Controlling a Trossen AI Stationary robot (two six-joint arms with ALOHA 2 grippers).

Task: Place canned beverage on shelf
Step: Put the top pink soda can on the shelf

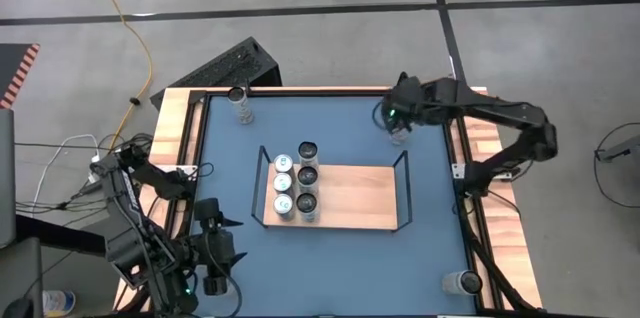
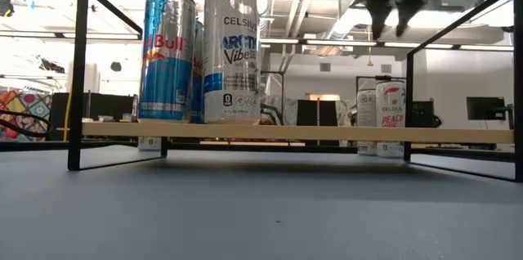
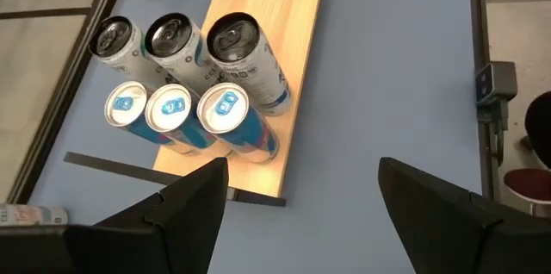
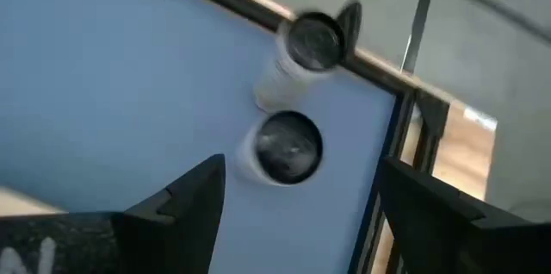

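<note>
The shelf (image 1: 355,198) is a light-wood board in a black wire frame at mid-table. Six cans (image 1: 295,180) stand upright on its left end, blue ones (image 3: 172,108) beside white ones (image 3: 176,41). Near the table's far right corner two loose cans (image 4: 288,145) (image 4: 312,43) stand upright on the blue top; the low view shows them behind the shelf (image 2: 381,117). My right gripper (image 1: 393,118) hangs open above and beside them, touching neither (image 4: 301,214). My left gripper (image 1: 215,263) is open by the near left edge, pointing toward the shelf (image 3: 297,214).
A lone can (image 1: 240,106) stands at the far left corner and another (image 1: 465,281) at the near right corner. The shelf's right half (image 1: 370,193) is bare board. Raised black end rails (image 1: 404,188) close both ends. Pale wooden planks (image 1: 175,123) border the table.
</note>
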